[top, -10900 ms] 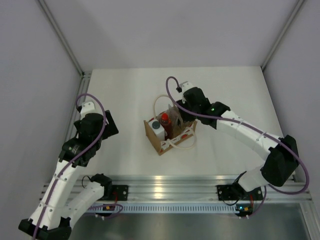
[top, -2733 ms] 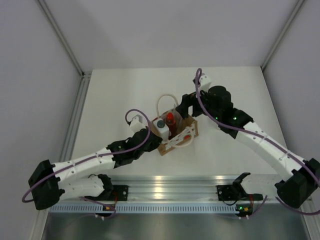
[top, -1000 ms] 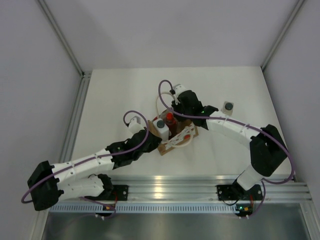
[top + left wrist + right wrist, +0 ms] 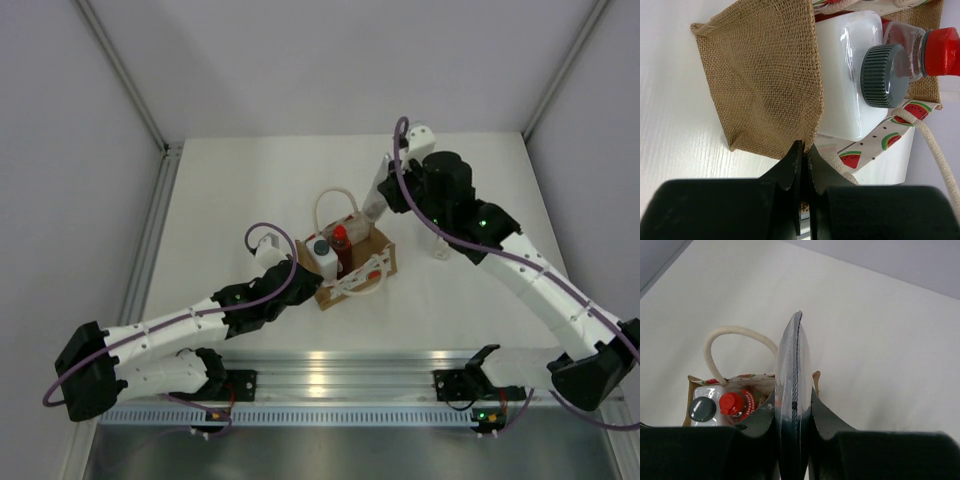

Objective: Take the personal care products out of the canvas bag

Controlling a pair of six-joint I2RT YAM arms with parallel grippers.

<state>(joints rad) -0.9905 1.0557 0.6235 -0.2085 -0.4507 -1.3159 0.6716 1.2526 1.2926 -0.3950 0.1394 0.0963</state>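
Observation:
The canvas bag point(image 4: 372, 262) stands mid-table, brown burlap with a watermelon-print band point(image 4: 890, 140). Inside it stand a white bottle with grey cap point(image 4: 320, 248), whose grey cap point(image 4: 882, 76) shows in the left wrist view, and a red bottle with red cap point(image 4: 341, 238), also visible as the red bottle point(image 4: 732, 403). My left gripper point(image 4: 806, 148) is shut on the bag's left wall edge point(image 4: 305, 272). My right gripper point(image 4: 792, 395) is shut on a clear plastic thing point(image 4: 794, 350), held edge-on in the air above and behind the bag's right end, the thing point(image 4: 377, 190) clear of the bag.
A white rope handle point(image 4: 333, 202) loops up behind the bag; the other handle point(image 4: 362, 285) lies along its front. A small pale thing point(image 4: 440, 247) pokes out under my right forearm, right of the bag. Grey walls close in the table on three sides.
My right gripper was down in the bag a second ago; it has risen and swung back to the right with the clear plastic thing in it. The left arm has stayed put.

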